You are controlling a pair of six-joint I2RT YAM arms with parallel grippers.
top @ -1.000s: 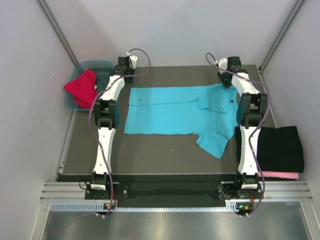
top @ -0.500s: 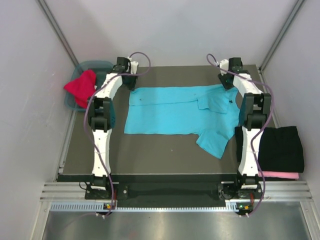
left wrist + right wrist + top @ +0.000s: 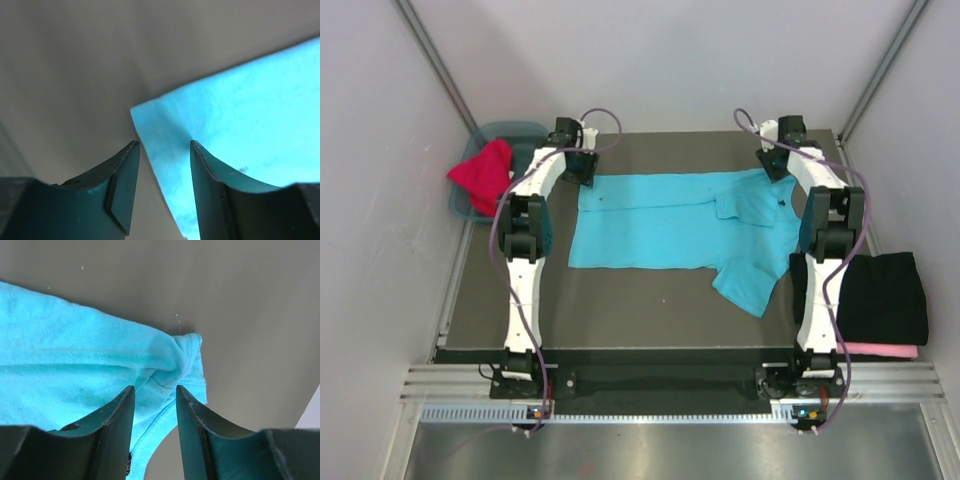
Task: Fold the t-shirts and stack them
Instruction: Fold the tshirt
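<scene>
A turquoise t-shirt (image 3: 660, 220) lies flat across the far half of the dark table (image 3: 620, 305), one sleeve pointing toward the near right. My left gripper (image 3: 578, 166) hovers at its far left corner. In the left wrist view that gripper (image 3: 162, 146) stands open, and the corner of the turquoise t-shirt (image 3: 240, 125) lies on the table below the gap. My right gripper (image 3: 776, 165) is at the far right corner. In the right wrist view it (image 3: 155, 389) is open over a bunched, stitched edge of the turquoise t-shirt (image 3: 75, 365).
A red t-shirt (image 3: 485, 178) hangs out of a teal tub (image 3: 525, 133) at the far left corner of the table. At the right edge a folded black t-shirt (image 3: 880, 295) lies on a pink one (image 3: 880, 350). Grey walls enclose the table.
The left gripper has opened and let go of the shirt's far left corner, shifting toward the near side. The right gripper's jaws have widened a little. The shirt lies as before.
</scene>
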